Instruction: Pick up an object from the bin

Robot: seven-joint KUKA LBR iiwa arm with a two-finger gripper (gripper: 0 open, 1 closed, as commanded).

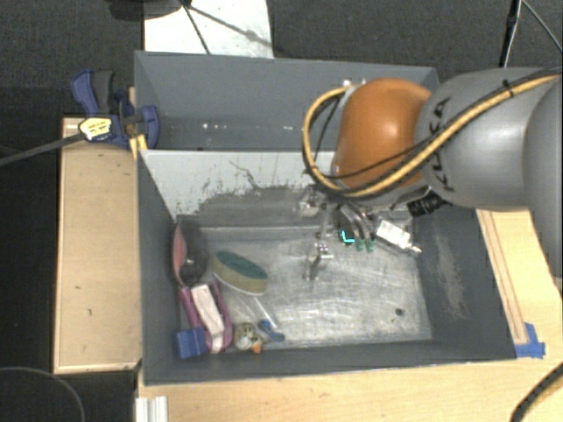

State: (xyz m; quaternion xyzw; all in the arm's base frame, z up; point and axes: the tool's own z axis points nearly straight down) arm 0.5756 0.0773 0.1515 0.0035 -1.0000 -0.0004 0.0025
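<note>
Round sponge [239,271], green on top and tan round the edge, is the thing nearest the jaws, so I take it as the likeliest pick. It lies flat on the floor of the bin [290,90], left of the middle. The arm [493,139] reaches in from the right. Its jaws hang over a bare patch of floor near the middle, a little apart from the sponge and to its right. Whether the jaws are apart or together I cannot tell from here, and I can make out nothing gripped in them.

The rest is heaped along the left wall and into the near left corner: a long pinkish tool [180,251], a white and pink piece [208,310], a blue block [188,343] and some small bits [251,334].

To my eye the worry is where the jaws stand. Going straight down, they would likely meet bare metal and close on nothing. The sponge looks low and soft, so a shallow grip could slide off its rim. A deep one might jam a tip against the floor. Further left, the wall and the heap leave little room, and a neighbour could be dragged up too.
</note>
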